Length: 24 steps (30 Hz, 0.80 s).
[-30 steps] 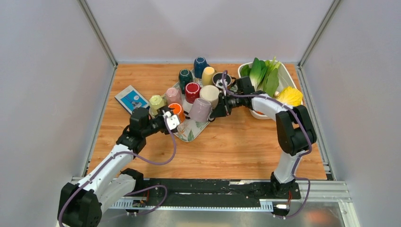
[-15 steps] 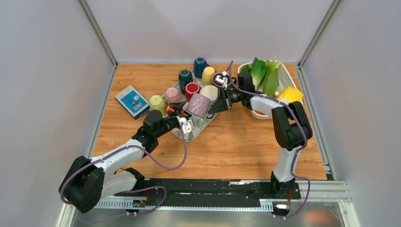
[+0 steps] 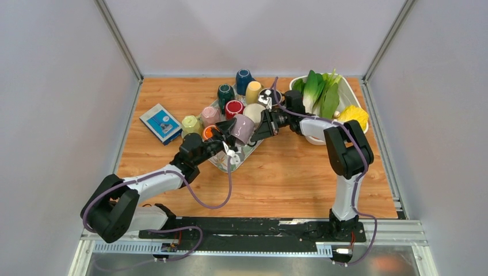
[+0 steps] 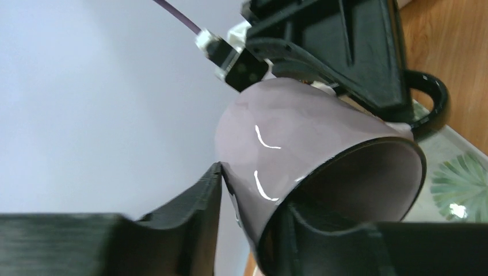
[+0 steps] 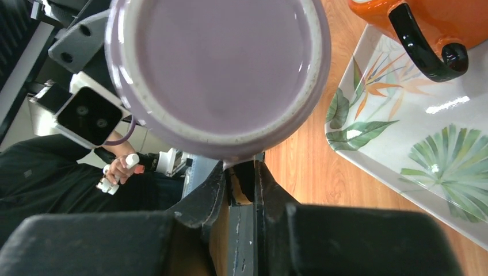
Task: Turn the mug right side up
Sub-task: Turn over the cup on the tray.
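**Second arm closes in on raised mug**

Top view: the left gripper [image 3: 228, 140] had swung across the tray [image 3: 225, 166] to the lilac mug [image 3: 243, 127], held tilted aloft by the right gripper [image 3: 260, 122].

Left wrist: its narrowing fingers [image 4: 195, 218] straddled the mug's wall; whether they gripped it was unclear.

Right wrist: fingers [image 5: 210, 192] pinched tight under the mug, suggesting a handover.

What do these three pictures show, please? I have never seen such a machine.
A robot's left arm and right arm are mounted on a metal frame along the edge of a wooden table. One picture looks down from above; the other two come from a camera on each wrist. On the table are a tray of mugs, a blue booklet and a white tub of greens. The right hand holds a lilac mug in the air. The left hand has one finger outside it, one inside; whether it grips, I cannot tell.
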### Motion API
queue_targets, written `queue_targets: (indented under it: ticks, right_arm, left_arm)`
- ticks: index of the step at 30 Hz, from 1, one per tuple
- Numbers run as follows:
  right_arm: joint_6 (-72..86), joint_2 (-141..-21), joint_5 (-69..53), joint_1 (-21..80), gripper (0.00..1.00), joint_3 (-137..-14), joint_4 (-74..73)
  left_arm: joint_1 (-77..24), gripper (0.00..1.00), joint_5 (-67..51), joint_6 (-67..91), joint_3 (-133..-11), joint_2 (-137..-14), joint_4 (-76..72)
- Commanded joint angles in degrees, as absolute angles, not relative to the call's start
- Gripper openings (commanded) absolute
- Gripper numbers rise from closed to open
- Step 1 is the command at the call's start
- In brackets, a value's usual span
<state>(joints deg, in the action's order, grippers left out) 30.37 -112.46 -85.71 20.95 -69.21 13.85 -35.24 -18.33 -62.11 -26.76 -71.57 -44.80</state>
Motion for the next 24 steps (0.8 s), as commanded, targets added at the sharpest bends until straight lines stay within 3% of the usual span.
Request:
queue_targets:
  ticks: [1,5,8,12,18,24]
  right_arm:
    - [34.2,-113.6,-90.5,22.1,0.16,-71.2,20.1]
    - [33.7,-112.9,-89.1,21.6,0.55,-71.2,20.4]
    - [32.4,-110.6,-86.6,20.1,0.74,-70.2,20.3]
    - [27.2,-105.7,-78.4,16.3,0.79,-67.6,17.2]
    - [-11.8,-94.1,-52.0,15.1,0.77,-69.2,-10.8]
    - [-34.4,-80.3,-42.5,17.8,0.75,-60.0,-11.9]
  left_arm:
    - [-35.3,0.32,-20.5,-66.1,-30.9,-72.2,-51.1]
    - [-35.4,0.09,-19.2,-64.9,-31.6,-72.7,-50.7]
    - [-35.3,0.01,-16.5,-62.8,-32.1,-71.3,-47.6]
    - [-35.4,0.0,-11.9,-61.4,-33.5,-67.5,-38.6]
    - [-35.4,0.0,-4.5,-51.4,-45.6,-65.2,-12.0]
    - [-35.4,0.0,-1.5,-32.2,-63.0,-73.6,15.6]
